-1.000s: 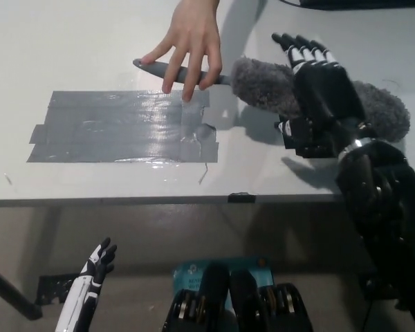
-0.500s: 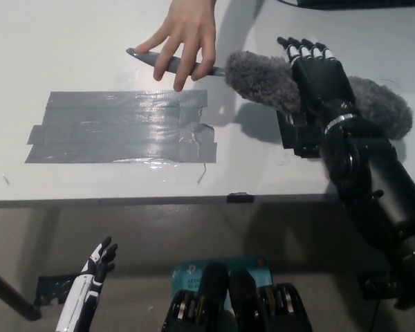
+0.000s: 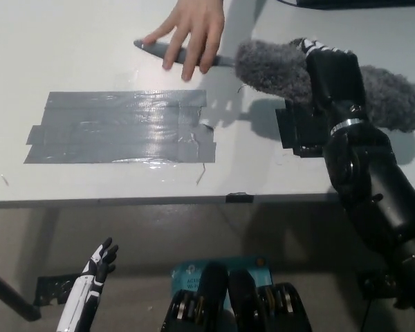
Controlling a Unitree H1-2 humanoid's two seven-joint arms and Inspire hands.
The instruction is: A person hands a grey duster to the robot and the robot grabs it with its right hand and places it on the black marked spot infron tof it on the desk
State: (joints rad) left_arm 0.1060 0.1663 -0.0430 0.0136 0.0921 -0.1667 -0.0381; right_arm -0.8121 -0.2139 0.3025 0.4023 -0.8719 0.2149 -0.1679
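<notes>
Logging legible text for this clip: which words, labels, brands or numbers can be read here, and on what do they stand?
Nothing can be read for certain.
Teal label at the bottom middle, below the desk edge: carries pale lettering, too small and blurred to read.
Grey duster, taped patch, desk, right hand, left hand: no lettering visible.
</notes>
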